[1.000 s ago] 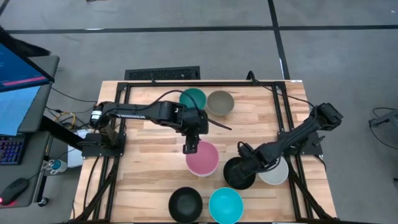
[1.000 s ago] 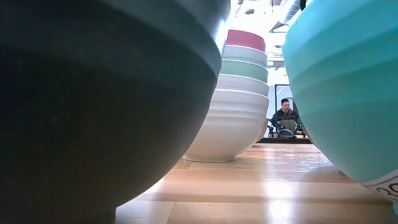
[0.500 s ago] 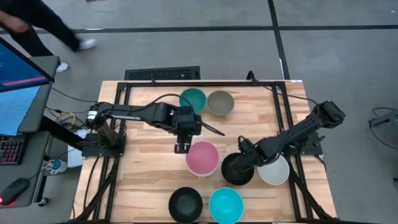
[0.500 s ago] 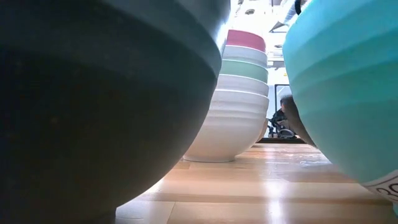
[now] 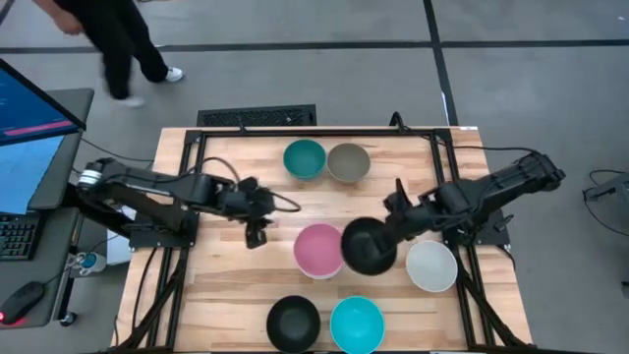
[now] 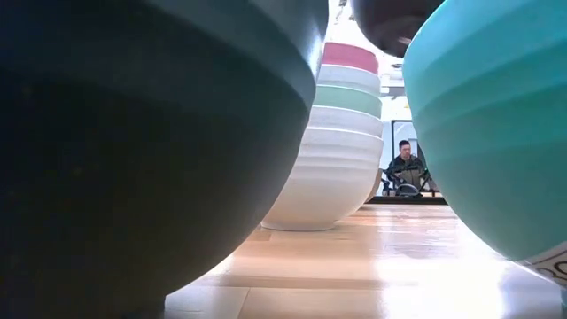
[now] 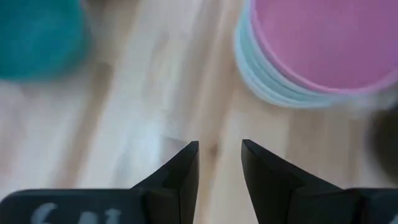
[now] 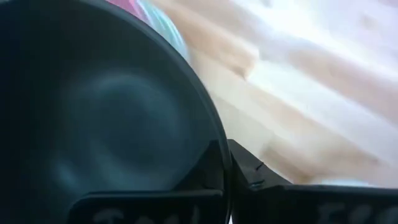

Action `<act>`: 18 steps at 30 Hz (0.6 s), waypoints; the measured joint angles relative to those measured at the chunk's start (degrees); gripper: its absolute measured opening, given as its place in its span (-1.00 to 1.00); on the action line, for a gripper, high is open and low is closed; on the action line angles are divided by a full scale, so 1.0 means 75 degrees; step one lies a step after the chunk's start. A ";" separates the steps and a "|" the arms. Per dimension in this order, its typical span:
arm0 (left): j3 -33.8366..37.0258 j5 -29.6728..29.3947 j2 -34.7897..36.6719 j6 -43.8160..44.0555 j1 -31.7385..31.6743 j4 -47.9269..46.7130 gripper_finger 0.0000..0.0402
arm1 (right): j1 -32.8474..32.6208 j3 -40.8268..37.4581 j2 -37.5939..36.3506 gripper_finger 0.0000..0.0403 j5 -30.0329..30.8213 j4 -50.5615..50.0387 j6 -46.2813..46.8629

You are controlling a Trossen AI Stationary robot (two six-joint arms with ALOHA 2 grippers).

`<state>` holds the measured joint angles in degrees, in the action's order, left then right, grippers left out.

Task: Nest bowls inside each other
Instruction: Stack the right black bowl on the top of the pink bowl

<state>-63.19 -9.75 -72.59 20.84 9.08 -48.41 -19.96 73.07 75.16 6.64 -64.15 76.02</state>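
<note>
A stack of nested bowls topped by a pink bowl stands mid-table, seen as a tall stack in the low view. My right gripper is shut on a black bowl lifted just right of that stack; its underside shows high in the low view. My left gripper hovers open left of the stack, nothing between its fingers. Single bowls stand on their bases: white, teal, taupe, black, cyan. My right gripper pinches the black bowl's rim on the side toward the table's right edge. One finger is inside the bowl and one outside. The fingers come from the right. The bowl is lifted clear of the table, mouth up.
Black frame rails run along the table's far edge and sides. The near black bowl and cyan bowl fill the low view. A person walks past the far left corner; another sits beyond the table.
My right gripper has taken hold of the black bowl's rim, lifted it off the table and carried it up and toward the pink stack. My left gripper has drawn back from the pink stack toward the table's left edge.
</note>
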 joint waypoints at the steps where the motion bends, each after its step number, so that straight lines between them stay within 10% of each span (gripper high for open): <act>1: 0.0199 0.0134 0.0167 0.0315 0.0139 0.0148 -0.45 | 0.0124 0.0244 0.0127 -0.95 0.0127 -0.0003 -0.0126; 18: 0.0489 -0.1575 0.0792 0.2871 0.3197 0.0109 -0.45 | 0.0865 0.1919 0.2500 -0.91 -0.0760 0.1236 -0.1506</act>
<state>-59.53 -21.57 -66.65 42.37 33.06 -47.59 -13.47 87.46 93.91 0.94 -54.88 64.73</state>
